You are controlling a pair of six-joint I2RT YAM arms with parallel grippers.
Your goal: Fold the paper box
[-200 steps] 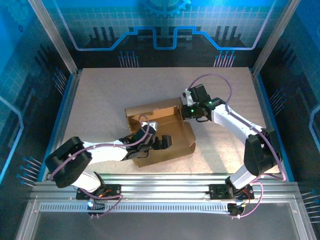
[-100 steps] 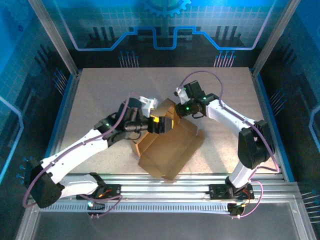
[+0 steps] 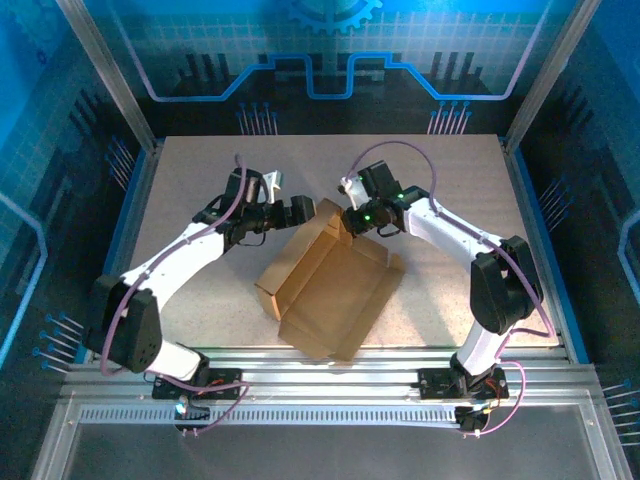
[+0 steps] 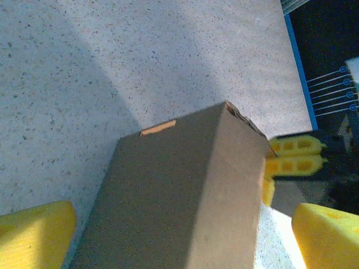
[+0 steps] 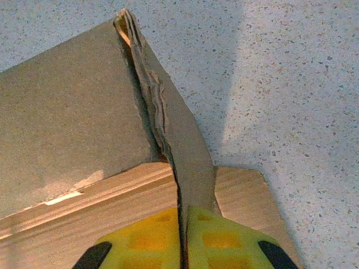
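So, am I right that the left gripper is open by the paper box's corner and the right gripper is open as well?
Not quite: the right gripper is not open. The right wrist view shows it pinched shut on a raised flap of the paper box. The left gripper is indeed open by the box's corner.

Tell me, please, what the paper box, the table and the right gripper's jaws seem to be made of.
The paper box: matte brown corrugated cardboard; its ragged edge shows layered plies. The table: a pale, speckled, matte surface, perhaps laminate or stone composite; the look leaves it open. The right gripper: yellow jaws with moulded pockets, likely plastic, closed on a box flap.
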